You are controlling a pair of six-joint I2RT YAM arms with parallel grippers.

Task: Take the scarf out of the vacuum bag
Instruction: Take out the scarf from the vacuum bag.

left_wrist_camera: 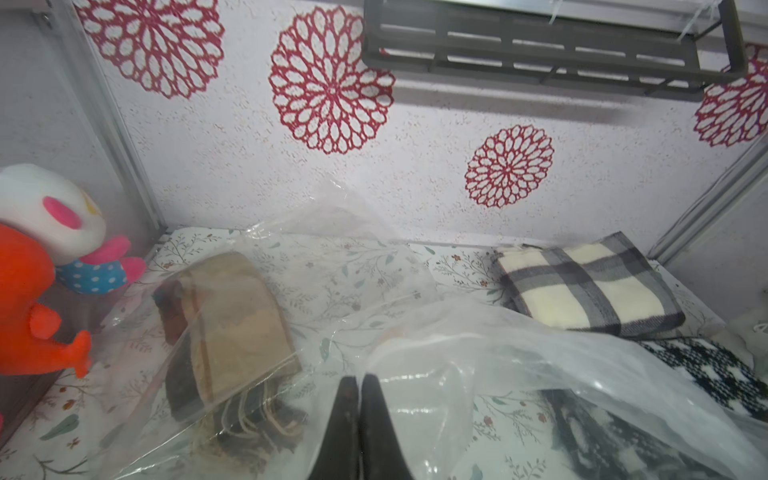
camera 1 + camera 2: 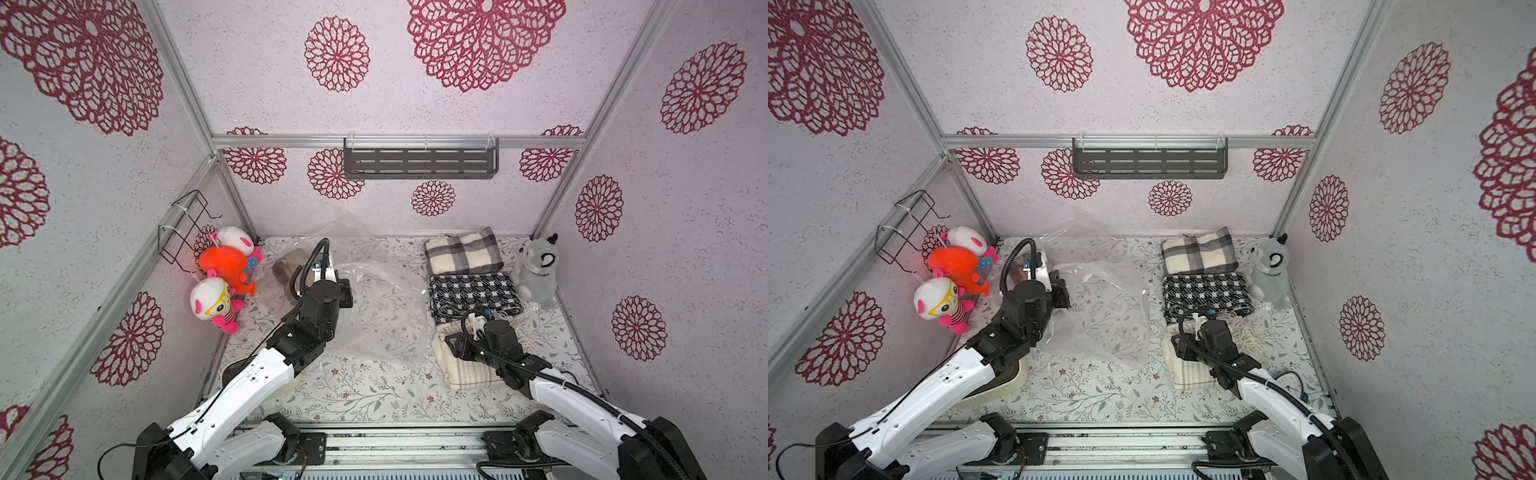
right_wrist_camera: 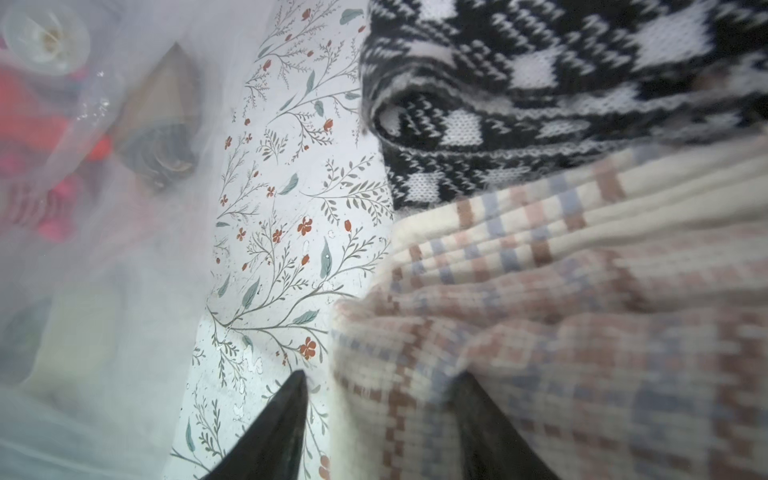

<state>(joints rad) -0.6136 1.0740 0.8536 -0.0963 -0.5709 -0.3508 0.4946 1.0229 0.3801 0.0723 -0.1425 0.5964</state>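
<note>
Large clear, crinkly plastic vacuum bag lay spread over the middle of the floral-print tablecloth, seen in both top views. Its round white valve cap showed only in the right wrist view, blurred.

Folded, fringed tan-brown scarf sat at the far left corner of the table, just beside the orange plush toy. Clear film covered most of it. The fringed end poked past an edge of the film, toward the left arm. Scarf not yet out of the bag.

Left gripper: clenched, fingers pressed together. A fold of the bag's film was pinched at the tips and held up off the cloth, near the fringe but not touching the scarf.

Right gripper: jaws apart, grasping nothing. One finger was over bare tablecloth, the other at the cream checked scarf with pink and blue lines, and the scarf's edge lay between them. Could not tell whether either finger touched it, since the view was blurred.

Right side of the table, front to back, in a row: that cream scarf, a black-and-white knitted scarf, a grey-and-cream plaid scarf. Small grey plush animal sat in the far right corner beside them.
</note>
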